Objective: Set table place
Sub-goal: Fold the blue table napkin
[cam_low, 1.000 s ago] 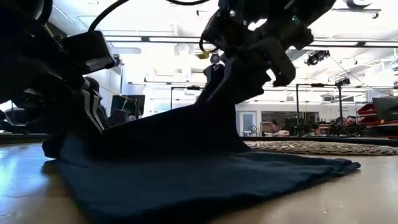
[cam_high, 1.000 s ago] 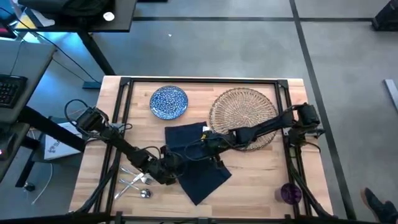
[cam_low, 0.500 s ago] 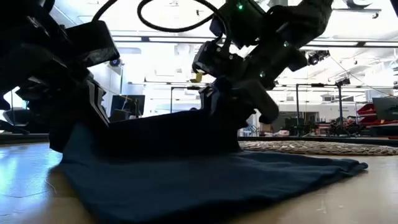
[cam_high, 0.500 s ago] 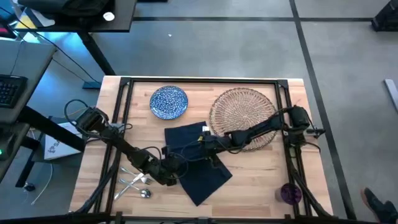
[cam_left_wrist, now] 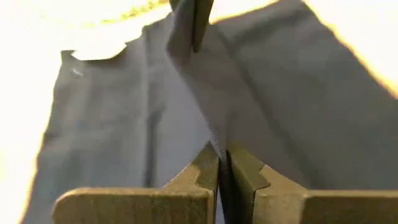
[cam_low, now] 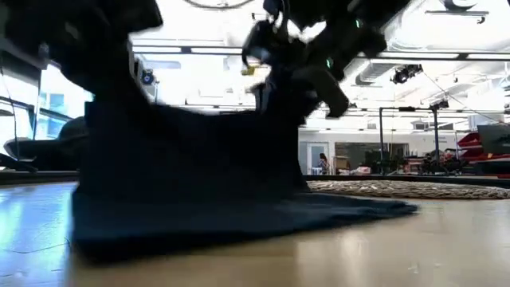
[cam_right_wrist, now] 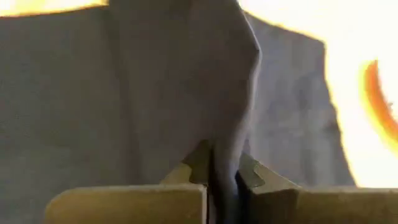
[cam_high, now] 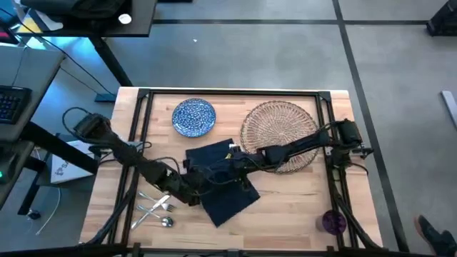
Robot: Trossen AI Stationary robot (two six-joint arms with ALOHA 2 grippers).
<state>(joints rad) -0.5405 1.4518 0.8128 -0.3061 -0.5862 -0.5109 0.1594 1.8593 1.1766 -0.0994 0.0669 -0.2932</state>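
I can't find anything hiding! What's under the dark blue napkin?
The wooden table, silver cutlery and woven placemat show around the napkin. The left tool and right tool pinch it, lifting part up. Whatever lies beneath its flat part is covered.

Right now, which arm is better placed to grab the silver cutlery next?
Left. The silver cutlery lies beside the left gripper; the right gripper sits across the dark navy cloth napkin. Both are shut on it.
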